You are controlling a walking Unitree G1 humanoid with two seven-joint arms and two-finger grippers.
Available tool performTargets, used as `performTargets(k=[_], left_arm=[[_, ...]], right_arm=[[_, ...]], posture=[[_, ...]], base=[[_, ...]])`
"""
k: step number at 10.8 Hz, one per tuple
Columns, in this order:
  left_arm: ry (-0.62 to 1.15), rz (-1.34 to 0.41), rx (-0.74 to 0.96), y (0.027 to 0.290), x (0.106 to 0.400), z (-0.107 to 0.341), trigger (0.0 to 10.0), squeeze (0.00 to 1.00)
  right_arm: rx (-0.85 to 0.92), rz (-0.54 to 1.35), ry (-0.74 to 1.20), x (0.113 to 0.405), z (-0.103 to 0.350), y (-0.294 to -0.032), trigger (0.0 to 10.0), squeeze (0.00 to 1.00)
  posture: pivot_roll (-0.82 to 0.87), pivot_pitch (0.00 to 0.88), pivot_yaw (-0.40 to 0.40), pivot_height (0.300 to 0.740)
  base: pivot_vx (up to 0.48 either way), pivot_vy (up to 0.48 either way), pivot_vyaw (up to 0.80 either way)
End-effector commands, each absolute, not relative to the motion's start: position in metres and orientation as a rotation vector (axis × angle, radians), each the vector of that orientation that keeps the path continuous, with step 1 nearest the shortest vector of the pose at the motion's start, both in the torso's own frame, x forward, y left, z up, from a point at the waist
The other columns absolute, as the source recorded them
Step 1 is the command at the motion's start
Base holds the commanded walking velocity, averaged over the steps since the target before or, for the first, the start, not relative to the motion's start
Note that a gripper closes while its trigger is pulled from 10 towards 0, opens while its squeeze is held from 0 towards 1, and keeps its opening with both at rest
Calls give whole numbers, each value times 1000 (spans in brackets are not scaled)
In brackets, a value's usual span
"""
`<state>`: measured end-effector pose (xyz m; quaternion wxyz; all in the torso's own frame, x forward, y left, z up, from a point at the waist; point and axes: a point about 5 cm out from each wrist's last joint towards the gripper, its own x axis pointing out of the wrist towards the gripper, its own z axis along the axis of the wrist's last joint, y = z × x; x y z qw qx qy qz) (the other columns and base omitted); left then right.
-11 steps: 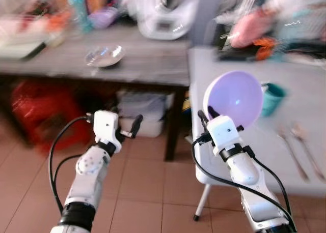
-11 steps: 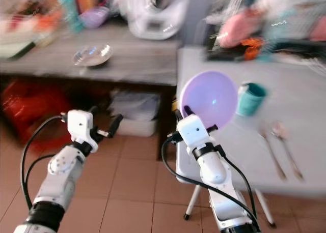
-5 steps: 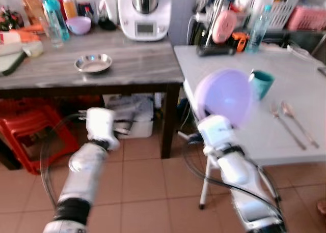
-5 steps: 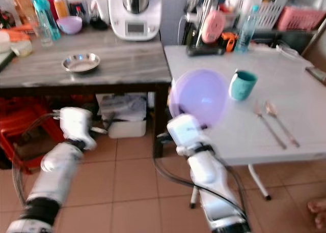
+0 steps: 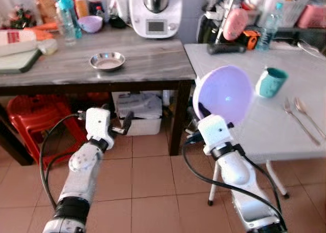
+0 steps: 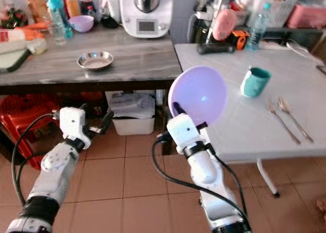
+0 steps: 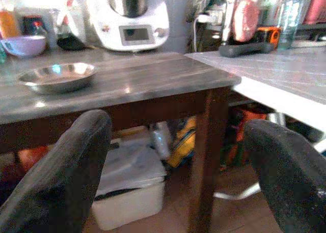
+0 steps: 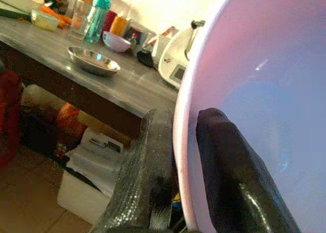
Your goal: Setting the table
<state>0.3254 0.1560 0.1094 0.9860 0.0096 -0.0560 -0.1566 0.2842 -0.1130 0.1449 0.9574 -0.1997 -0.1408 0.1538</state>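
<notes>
Lilac plastic bowl, round and shallow, is pinched at its lower rim by the right gripper: one black finger lies against the outer wall, the other against the inner face, jaws closed on the rim. Bowl stands on edge, hollow facing the camera, held in the air at the near left corner of the white bench, overlapping its edge in the head views.

Left gripper is raised a little above table height in front of the grey wood-grain bench, jaws spread wide with nothing between them.

On the white bench: a teal cup just beyond the bowl, a metal fork and metal spoon lying side by side toward the right edge.

On the grey bench: a small steel dish, a white kitchen appliance at the back.

Red plastic stool stands underneath on the tiled floor.
</notes>
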Motion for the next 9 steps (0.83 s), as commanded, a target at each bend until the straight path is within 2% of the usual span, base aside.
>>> performTargets(k=[1, 5, 9], left_arm=[[-109, -316, 37, 158, 326, 109, 10000, 0], [-107, -310, 42, 159, 326, 109, 10000, 0], [-104, -312, 40, 157, 326, 107, 10000, 0]], right_arm=[[-392, 306, -299, 284, 147, -112, 10000, 0], [-393, 306, -299, 283, 146, -113, 10000, 0], [-388, 313, -298, 280, 145, -111, 10000, 0]], posture=[[-27, 0, 13, 740], [-28, 0, 13, 740], [-33, 0, 13, 740]], base=[[0, 341, 450], [0, 346, 0], [0, 347, 483]])
